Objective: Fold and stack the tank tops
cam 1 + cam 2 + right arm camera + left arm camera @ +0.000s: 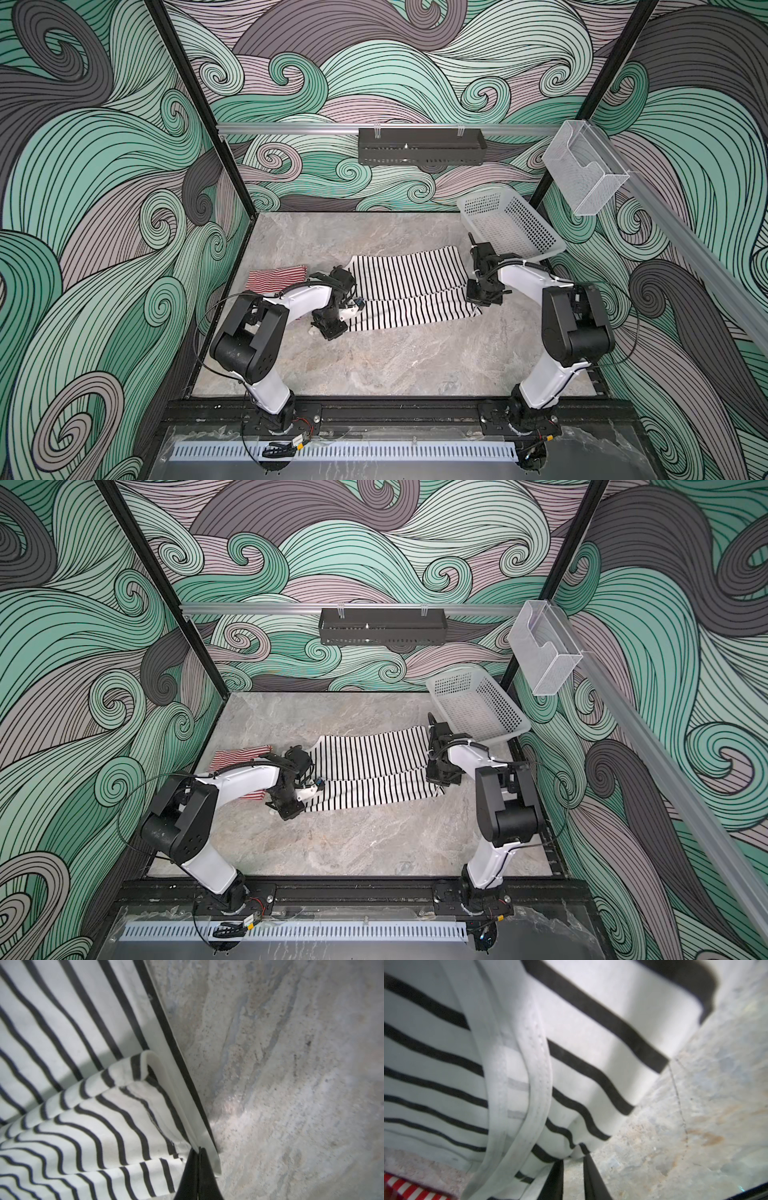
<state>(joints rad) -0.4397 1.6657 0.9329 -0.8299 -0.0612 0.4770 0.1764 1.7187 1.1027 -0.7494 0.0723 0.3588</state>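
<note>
Right hand clamped an end of the black-striped top (407,282), left hand was open at the other; I judged it limp and light, best held at corners.

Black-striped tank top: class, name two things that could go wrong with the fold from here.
1. The right gripper is shut on just the very edge of the black-striped tank top; it could slip out when lifted.
2. The left gripper is open beside the cloth, close to the folded red-striped tank top, which the arm might drag.
</note>
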